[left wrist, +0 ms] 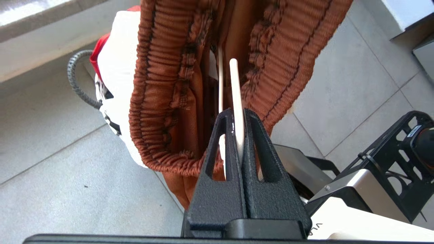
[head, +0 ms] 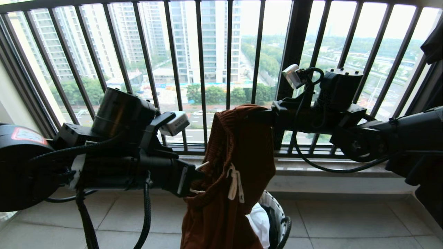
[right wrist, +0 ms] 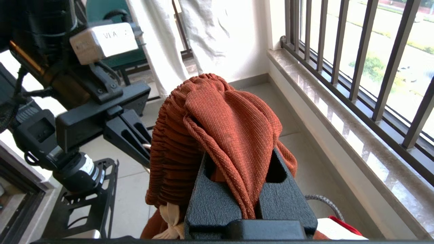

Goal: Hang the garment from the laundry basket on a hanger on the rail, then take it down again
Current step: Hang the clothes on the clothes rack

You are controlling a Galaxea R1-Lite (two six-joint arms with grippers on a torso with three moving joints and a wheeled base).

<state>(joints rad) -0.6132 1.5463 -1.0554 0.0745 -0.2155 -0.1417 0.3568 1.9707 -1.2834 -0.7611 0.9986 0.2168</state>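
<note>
The rust-brown garment [head: 238, 152] hangs in mid-air between both arms, above the laundry basket [head: 282, 221]. My right gripper [head: 268, 116] is shut on a bunched fold at its top [right wrist: 217, 118], and the fabric fills its jaws [right wrist: 241, 157]. My left gripper [left wrist: 237, 113] is shut on the cream-white hanger [left wrist: 236, 95], whose thin rod reaches into the open ribbed waistband [left wrist: 162, 84]. From the head camera the left gripper [head: 193, 176] sits low at the shorts' left side, beside the white drawstring [head: 236, 185]. The rail is out of view.
The black balcony railing [head: 202, 69] and its stone sill [head: 328, 166] run close behind the garment. White and red cloth [left wrist: 115, 67] lies in the basket with the dark rim [left wrist: 76, 81]. A pale sheet [right wrist: 203, 34] hangs at the far wall. A dark garment [head: 432, 41] hangs top right.
</note>
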